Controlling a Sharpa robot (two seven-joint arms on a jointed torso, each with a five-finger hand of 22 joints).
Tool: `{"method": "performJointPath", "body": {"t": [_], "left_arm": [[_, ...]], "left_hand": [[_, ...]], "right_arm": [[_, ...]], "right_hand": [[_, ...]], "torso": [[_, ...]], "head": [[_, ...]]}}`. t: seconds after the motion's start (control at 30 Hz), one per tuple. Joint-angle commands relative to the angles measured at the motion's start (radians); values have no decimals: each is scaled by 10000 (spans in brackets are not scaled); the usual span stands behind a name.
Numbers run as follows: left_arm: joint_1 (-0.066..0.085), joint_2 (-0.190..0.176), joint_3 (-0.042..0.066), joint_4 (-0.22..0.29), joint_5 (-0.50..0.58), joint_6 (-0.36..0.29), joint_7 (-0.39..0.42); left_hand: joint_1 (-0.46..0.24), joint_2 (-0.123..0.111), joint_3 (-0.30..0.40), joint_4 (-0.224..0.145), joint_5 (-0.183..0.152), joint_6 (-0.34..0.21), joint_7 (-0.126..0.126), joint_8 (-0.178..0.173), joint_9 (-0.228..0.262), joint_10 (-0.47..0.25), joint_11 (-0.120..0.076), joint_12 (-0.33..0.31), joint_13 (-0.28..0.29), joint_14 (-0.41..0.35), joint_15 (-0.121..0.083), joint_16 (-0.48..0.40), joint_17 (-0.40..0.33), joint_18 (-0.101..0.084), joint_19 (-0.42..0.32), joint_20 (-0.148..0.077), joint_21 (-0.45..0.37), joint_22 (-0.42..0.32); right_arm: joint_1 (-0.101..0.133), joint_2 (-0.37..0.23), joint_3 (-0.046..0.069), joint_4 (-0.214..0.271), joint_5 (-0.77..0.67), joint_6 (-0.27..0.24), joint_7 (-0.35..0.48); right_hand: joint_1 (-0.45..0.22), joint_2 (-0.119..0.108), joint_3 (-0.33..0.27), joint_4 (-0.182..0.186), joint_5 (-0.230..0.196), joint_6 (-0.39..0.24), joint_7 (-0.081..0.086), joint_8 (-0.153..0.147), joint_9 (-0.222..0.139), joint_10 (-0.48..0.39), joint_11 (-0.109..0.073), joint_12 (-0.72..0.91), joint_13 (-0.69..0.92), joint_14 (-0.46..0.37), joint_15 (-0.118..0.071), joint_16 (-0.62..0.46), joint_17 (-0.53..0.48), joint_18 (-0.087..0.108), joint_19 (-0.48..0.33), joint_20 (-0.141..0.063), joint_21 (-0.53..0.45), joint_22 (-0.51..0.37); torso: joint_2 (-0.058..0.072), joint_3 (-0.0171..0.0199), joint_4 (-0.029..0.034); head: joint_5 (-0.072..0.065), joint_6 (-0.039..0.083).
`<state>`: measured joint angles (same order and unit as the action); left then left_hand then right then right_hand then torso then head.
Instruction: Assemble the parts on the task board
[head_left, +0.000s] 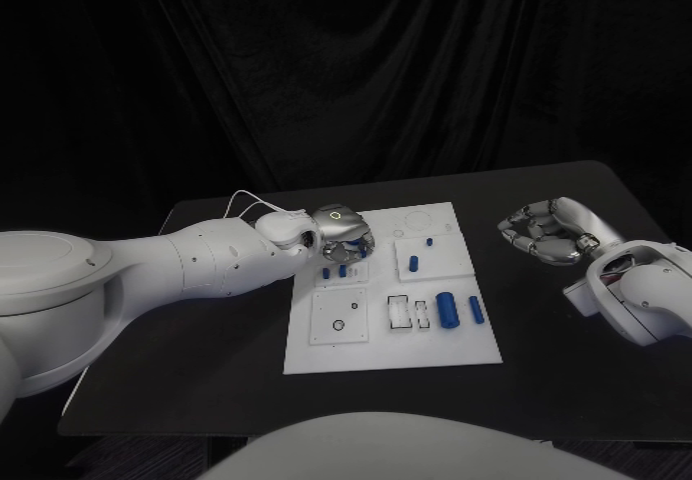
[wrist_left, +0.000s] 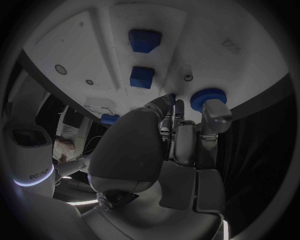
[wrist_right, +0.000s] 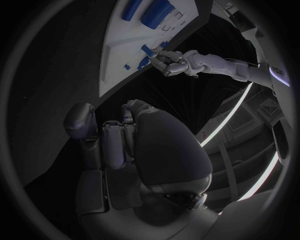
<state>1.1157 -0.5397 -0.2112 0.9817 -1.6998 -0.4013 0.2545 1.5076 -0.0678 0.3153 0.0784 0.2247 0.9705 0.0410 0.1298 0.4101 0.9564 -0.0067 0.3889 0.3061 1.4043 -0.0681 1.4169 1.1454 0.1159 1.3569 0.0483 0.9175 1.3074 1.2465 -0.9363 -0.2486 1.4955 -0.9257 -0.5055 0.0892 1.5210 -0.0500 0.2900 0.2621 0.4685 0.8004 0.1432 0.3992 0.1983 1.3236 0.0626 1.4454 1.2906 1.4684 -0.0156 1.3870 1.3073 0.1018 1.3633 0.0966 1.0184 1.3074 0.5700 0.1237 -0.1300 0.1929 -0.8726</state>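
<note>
The small blue parts (head_left: 336, 271) lie on the white board (head_left: 392, 348) right under the left hand (head_left: 339, 232), whose fingers (wrist_left: 215, 116) point down among them; whether they pinch one I cannot tell. These pieces look light, stiff and smooth, likely slippery, so a fingertip pinch across the sides seems best. Farther out, two blue cylinders (head_left: 449, 309) lie toward the right hand (head_left: 548, 232), which rests curled, holding nothing.

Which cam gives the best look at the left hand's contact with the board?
Left wrist view: the left hand reaches its fingertips down among blue parts on the task board. Head view shows it from above, fingertips hidden. Right wrist view shows it small and distant.
</note>
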Motion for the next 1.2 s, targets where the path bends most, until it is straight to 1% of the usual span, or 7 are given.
{"method": "performJointPath", "body": {"t": [0.03,0.23,0.37,0.6,0.73,0.97,1.2], "left_arm": [[-29,10,7,-12,-4,-409,144],[-35,-159,7,147,-4,-775,145],[-1,-515,45,634,-4,-945,66],[433,-1470,144,1913,-3,-895,-128],[587,-1918,151,2349,-3,-620,-230],[642,-2266,48,2529,-3,-22,-343],[526,-2256,8,2331,-3,260,-409]], "left_hand": [[29,69,86,-23,88,75,-12,26,17,263,-38,-107,-33,-3,-57,-69,-28,26,41,-65,44,1075],[-17,18,111,-83,141,168,0,29,56,505,-39,-374,-149,-1,-64,-99,-83,6,77,-72,142,1101],[-63,-18,121,-102,195,262,35,51,85,609,-11,-518,-210,4,-57,-120,-121,4,93,-79,160,1105],[-135,-47,129,-94,193,316,24,54,104,659,-23,-672,-274,-18,-52,-165,-209,12,76,-74,91,1087],[-164,-49,133,-84,194,319,22,47,106,674,-23,-720,-295,-23,-50,-178,-231,16,69,-73,66,1081],[-265,-76,139,-54,157,366,34,43,127,699,-6,-919,-378,-81,-42,-260,-387,24,44,-67,-3,1065],[-329,-88,145,-38,103,429,62,54,150,725,33,-1061,-437,-105,-20,-299,-445,39,5,-57,-114,1040]], "right_arm": [[-20,-28,8,45,-48,4,-168],[-20,-64,8,80,-48,-8,-174],[-19,-61,8,58,-48,1,-176],[-19,8,8,-27,-48,43,-192],[-20,63,8,-78,-48,76,-196],[-23,92,8,-124,-48,133,-190],[-31,72,8,-136,-48,162,-185]], "right_hand": [[-20,5,59,-5,56,30,-44,41,-10,-6,-48,-7,15,142,42,-22,806,87,-63,-16,-25,1169],[-20,5,59,-5,56,30,-44,41,-10,-6,-48,-7,15,142,42,-22,806,87,-63,-16,-25,1169],[-16,4,62,-10,55,36,-47,48,-10,-17,-51,-12,0,141,39,-23,804,88,-63,-18,-27,1169],[-16,4,62,-10,55,36,-47,48,-10,-17,-51,-12,0,141,39,-23,804,88,-63,-18,-27,1169],[-16,4,62,-10,55,36,-47,48,-10,-17,-51,-12,0,141,39,-23,804,88,-63,-18,-27,1169],[-18,-1,65,-13,52,48,-51,62,-8,-37,-54,-22,-23,136,36,-34,793,90,-65,-20,-36,1166],[-17,4,70,-14,53,52,-53,68,-8,-54,-56,-31,-42,132,34,-42,785,94,-74,-21,-58,1161]], "torso": [[0,8,-19],[5,8,-11],[3,10,-7],[-10,7,-8],[-35,6,7],[-27,17,18],[-41,35,73]], "head": [[14,0],[32,0],[-4,0],[84,0],[126,0],[118,0],[84,0]]}}
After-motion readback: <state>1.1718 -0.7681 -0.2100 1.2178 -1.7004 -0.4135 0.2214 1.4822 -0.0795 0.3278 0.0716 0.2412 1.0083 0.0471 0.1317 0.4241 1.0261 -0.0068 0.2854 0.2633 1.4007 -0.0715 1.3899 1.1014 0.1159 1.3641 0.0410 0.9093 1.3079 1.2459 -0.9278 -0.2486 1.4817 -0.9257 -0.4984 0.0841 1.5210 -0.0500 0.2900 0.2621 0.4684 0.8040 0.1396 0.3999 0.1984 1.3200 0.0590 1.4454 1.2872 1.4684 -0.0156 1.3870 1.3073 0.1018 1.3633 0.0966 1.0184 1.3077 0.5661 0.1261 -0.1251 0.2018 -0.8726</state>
